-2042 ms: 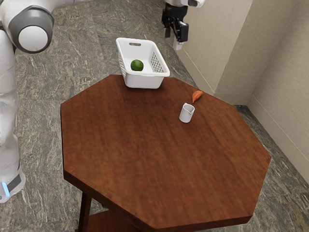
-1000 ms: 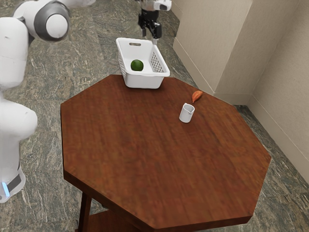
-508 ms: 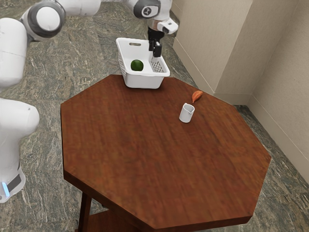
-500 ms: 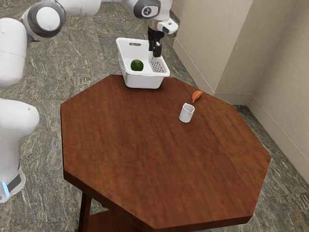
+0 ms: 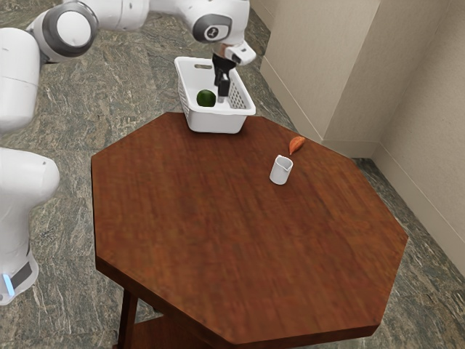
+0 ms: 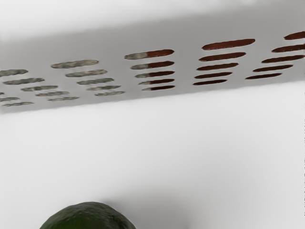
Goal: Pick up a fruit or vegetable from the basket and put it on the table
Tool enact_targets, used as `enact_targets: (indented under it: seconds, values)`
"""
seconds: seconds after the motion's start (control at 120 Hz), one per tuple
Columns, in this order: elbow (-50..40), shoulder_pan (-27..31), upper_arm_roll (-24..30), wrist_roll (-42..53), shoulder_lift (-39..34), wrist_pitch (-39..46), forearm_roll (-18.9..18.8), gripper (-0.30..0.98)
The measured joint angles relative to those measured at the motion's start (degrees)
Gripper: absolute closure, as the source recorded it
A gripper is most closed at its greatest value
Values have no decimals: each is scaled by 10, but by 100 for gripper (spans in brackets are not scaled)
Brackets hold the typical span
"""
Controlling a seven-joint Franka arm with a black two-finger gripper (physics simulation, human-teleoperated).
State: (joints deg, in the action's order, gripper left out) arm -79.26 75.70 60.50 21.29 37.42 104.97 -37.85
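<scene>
Marbled grey flooring (image 5: pixel 62 240) is surrounding the wooden desk (image 5: pixel 240 240), with a beige wall (image 5: pixel 320 65) rising at the upper right of the frame. I'm watching the arm (image 5: pixel 185 14) reaching in from the upper left, its tool (image 5: pixel 221 97) hanging pointed downward at the white basket (image 5: pixel 216 124) in the upper middle. I'm not managing to tell whether the tool is standing wide or narrow. The dark green fruit (image 5: pixel 206 97) is sitting inside the basket. Right of centre, a white pitcher (image 5: pixel 280 173) is standing near a pointed orange thing (image 5: pixel 296 145).
</scene>
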Motion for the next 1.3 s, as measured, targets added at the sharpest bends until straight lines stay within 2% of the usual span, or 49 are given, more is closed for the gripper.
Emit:
enact_targets:
  seconds: [0.533,1.3]
  values:
    - [40,-18,-1,27,36,6,-20,0]
    - [39,-13,-54,41,53,11,-8,0]
